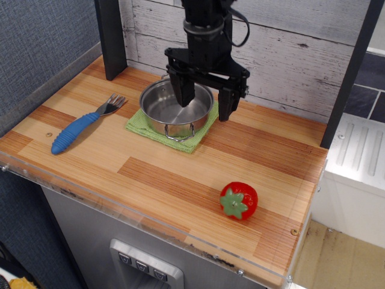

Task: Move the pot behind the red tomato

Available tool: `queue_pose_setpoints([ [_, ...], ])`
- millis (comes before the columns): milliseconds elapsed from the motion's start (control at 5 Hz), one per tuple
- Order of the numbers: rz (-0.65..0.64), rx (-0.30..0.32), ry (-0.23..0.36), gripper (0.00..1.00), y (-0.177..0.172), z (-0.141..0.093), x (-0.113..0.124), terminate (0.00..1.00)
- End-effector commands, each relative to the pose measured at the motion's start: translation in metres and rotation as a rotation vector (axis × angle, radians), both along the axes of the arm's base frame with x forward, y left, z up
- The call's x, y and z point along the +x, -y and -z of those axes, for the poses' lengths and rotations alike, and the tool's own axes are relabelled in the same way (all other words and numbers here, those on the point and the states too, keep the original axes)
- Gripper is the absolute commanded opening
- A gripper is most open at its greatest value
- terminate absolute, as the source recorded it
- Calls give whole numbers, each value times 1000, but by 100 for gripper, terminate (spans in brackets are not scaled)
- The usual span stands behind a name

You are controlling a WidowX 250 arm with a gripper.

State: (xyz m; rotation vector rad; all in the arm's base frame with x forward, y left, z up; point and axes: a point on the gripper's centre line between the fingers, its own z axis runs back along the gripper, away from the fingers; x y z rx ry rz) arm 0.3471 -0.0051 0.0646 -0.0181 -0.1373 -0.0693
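1. The gripper (206, 98) hangs over the pot (175, 111). Its two fingers are spread wide apart, and it holds nothing.
2. One finger points down inside the pot. The other finger is outside the pot's right edge, at about 3 o'clock from the pot's middle. The pot's wall is between them. I cannot tell if a finger touches the metal.
3. The pot sits on a green cloth (148, 129) near the back of the wooden table (180, 174), at about 11 o'clock from the table's middle.
4. The red tomato (239, 200) sits near the front, at about 5 o'clock from the table's middle. It is well apart from the pot.
5. I think the step now is getting ready to grab the pot. The pot is not moved yet.
6. Next, I think the fingers need to go lower and squeeze the pot's wall. Then the pot must be lifted and set down at 12 o'clock from the tomato.
7. Count: one pot, one tomato, one green cloth and one fork with a blue handle (84, 125).
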Motion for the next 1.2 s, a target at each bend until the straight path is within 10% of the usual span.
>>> queue_pose_setpoints([
  [0, -3, 28, 11, 100, -5, 12, 22, 0],
  [200, 3, 31, -11, 100, -4, 21, 20, 0],
  [400, 7, 31, -9, 0, -4, 22, 20, 0],
  [1000, 39, 31, 3, 0, -9, 3, 14, 0],
])
